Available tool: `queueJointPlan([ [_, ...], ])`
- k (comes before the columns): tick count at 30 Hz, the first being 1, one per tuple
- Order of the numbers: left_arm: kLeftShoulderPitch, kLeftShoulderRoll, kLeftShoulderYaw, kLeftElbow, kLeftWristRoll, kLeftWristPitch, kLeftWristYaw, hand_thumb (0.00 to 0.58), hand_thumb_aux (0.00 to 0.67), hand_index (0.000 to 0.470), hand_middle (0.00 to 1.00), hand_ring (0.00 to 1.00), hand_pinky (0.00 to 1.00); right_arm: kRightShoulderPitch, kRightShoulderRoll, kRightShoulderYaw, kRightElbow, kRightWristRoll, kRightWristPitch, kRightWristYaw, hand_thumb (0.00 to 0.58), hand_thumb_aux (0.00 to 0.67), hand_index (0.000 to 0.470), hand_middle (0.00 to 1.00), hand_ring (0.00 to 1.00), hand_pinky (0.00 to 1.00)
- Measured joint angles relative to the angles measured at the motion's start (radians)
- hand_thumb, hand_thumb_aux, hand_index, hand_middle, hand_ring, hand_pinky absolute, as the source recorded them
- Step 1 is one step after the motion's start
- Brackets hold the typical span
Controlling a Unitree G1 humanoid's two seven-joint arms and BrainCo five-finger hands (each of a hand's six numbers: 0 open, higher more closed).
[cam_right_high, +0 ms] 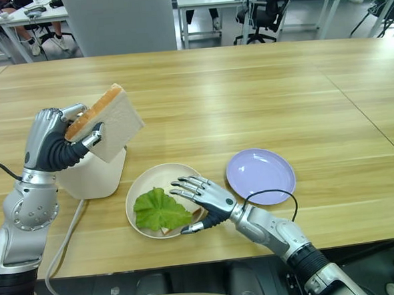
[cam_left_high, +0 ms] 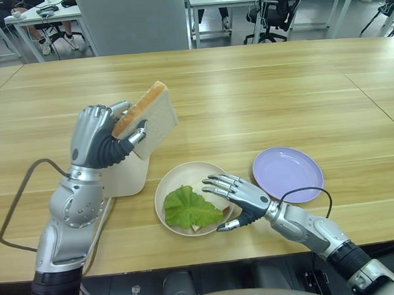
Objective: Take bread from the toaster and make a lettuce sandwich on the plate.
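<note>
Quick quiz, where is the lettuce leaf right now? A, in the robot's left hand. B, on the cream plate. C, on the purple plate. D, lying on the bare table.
B: the lettuce leaf lies on the cream plate, by the open right hand, while the left hand grips only a bread slice.

We find the toaster (cam_left_high: 125, 175) at the left of the surface (cam_left_high: 247, 97), the left hand (cam_left_high: 99, 137) holding a bread slice (cam_left_high: 152, 120) just above it. To its right, nearer the front edge, sits a plate (cam_left_high: 178, 175) with a lettuce leaf (cam_left_high: 187, 207) in it and the right hand (cam_left_high: 240, 197) over its right rim. A second plate (cam_left_high: 287, 173) lies just right of the first, slightly behind.
</note>
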Motion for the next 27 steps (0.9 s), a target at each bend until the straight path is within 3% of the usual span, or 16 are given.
queueJointPlan([
  [1, 0.001, -0.01, -0.01, 0.003, 0.004, -0.008, -0.002, 0.58, 0.67, 0.46, 1.0, 1.0, 1.0, 0.002, 0.013, 0.007, 0.002, -0.003, 0.006, -0.003, 0.265, 0.176, 0.121, 0.0, 0.0, 0.0],
  [2, 0.002, -0.021, -0.022, 0.01, 0.009, -0.013, -0.003, 0.58, 0.67, 0.46, 1.0, 1.0, 1.0, 0.002, 0.027, 0.012, 0.006, -0.009, 0.014, -0.006, 0.265, 0.176, 0.121, 0.0, 0.0, 0.0],
  [4, 0.006, -0.04, -0.044, 0.024, 0.026, -0.019, -0.003, 0.58, 0.67, 0.46, 1.0, 1.0, 1.0, 0.002, 0.052, 0.015, 0.023, -0.021, 0.028, -0.013, 0.343, 0.242, 0.166, 0.0, 0.0, 0.0],
  [6, 0.014, -0.058, -0.074, 0.046, 0.052, -0.03, -0.002, 0.58, 0.67, 0.46, 1.0, 1.0, 1.0, -0.001, 0.079, 0.018, 0.049, -0.035, 0.048, -0.028, 0.363, 0.26, 0.179, 0.0, 0.0, 0.0],
  [8, 0.021, -0.077, -0.098, 0.07, 0.076, -0.036, 0.001, 0.58, 0.67, 0.46, 1.0, 1.0, 1.0, -0.019, 0.104, 0.033, 0.081, -0.046, 0.07, -0.044, 0.443, 0.344, 0.236, 0.0, 0.0, 0.0],
  [14, 0.024, -0.098, -0.114, 0.098, 0.113, -0.049, 0.018, 0.58, 0.67, 0.46, 1.0, 1.0, 1.0, -0.077, 0.139, 0.056, 0.201, -0.078, 0.119, -0.078, 0.48, 0.391, 0.269, 0.0, 0.0, 0.0],
  [23, 0.025, -0.105, -0.116, 0.099, 0.122, -0.05, 0.018, 0.58, 0.67, 0.46, 1.0, 1.0, 1.0, -0.091, 0.135, 0.101, 0.265, -0.073, 0.146, -0.049, 0.458, 0.363, 0.249, 0.0, 0.0, 0.0],
  [26, 0.025, -0.105, -0.116, 0.099, 0.131, -0.05, 0.018, 0.58, 0.67, 0.46, 1.0, 1.0, 1.0, -0.093, 0.125, 0.104, 0.261, -0.063, 0.144, -0.032, 0.478, 0.389, 0.267, 0.0, 0.0, 0.0],
  [27, 0.025, -0.105, -0.116, 0.099, 0.134, -0.05, 0.018, 0.58, 0.67, 0.46, 1.0, 1.0, 1.0, -0.093, 0.122, 0.106, 0.256, -0.06, 0.145, -0.028, 0.509, 0.436, 0.299, 0.0, 0.0, 0.0],
])
